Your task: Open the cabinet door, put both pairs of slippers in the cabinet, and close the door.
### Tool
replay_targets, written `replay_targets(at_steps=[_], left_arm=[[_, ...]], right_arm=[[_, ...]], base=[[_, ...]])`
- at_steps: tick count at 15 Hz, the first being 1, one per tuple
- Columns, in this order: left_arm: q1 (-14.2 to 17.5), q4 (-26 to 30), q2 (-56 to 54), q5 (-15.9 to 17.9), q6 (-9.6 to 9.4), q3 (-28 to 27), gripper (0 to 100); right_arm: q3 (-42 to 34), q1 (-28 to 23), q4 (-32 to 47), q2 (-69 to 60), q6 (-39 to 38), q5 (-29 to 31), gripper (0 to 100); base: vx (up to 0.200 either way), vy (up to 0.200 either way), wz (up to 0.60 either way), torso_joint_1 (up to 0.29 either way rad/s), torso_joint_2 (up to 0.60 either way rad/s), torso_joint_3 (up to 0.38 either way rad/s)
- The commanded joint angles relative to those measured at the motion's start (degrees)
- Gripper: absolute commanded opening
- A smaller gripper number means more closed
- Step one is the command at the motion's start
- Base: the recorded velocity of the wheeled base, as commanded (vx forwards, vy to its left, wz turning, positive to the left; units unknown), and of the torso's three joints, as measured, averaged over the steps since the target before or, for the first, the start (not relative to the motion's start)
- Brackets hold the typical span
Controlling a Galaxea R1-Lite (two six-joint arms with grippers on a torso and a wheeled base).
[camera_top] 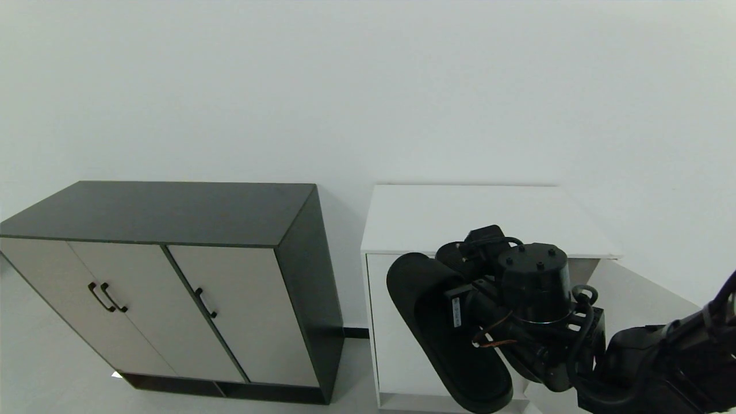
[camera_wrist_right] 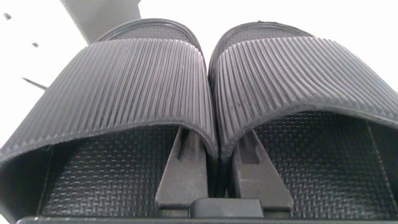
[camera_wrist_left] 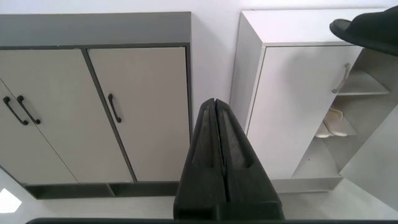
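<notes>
Right pincer [camera_wrist_right: 214,163] grips black slippers [camera_wrist_right: 143,81] before white cabinet [camera_top: 477,218]; left pincer [camera_wrist_left: 216,107] closed.

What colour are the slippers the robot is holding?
The slippers are black, with ribbed bands; the right wrist view shows it best.

A dark-topped sideboard [camera_top: 172,213] with three beige doors and black handles [camera_top: 205,303] stands at eight o'clock on the pale floor [camera_top: 34,374], against a plain white wall [camera_top: 368,86].
</notes>
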State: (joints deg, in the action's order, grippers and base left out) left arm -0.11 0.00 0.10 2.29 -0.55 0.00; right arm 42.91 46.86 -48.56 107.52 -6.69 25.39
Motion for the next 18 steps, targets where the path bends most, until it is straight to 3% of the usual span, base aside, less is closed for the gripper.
replay_targets(at_steps=[1,6,18], left_arm=[[0.0,0.0,0.0,0.0,0.02,0.0,0],[0.0,0.0,0.0,0.0,-0.07,0.0,0],[0.0,0.0,0.0,0.0,-0.24,0.0,0]], right_arm=[[0.0,0.2,0.0,0.2,0.1,-0.1,0],[-0.2,0.2,-0.7,0.7,0.2,0.0,0],[-1.3,1.0,-1.8,1.0,0.3,0.1,0]], base=[[0.0,0.0,0.0,0.0,0.0,0.0],[0.0,0.0,0.0,0.0,0.0,0.0],[0.0,-0.2,0.0,0.002,0.0,0.002]])
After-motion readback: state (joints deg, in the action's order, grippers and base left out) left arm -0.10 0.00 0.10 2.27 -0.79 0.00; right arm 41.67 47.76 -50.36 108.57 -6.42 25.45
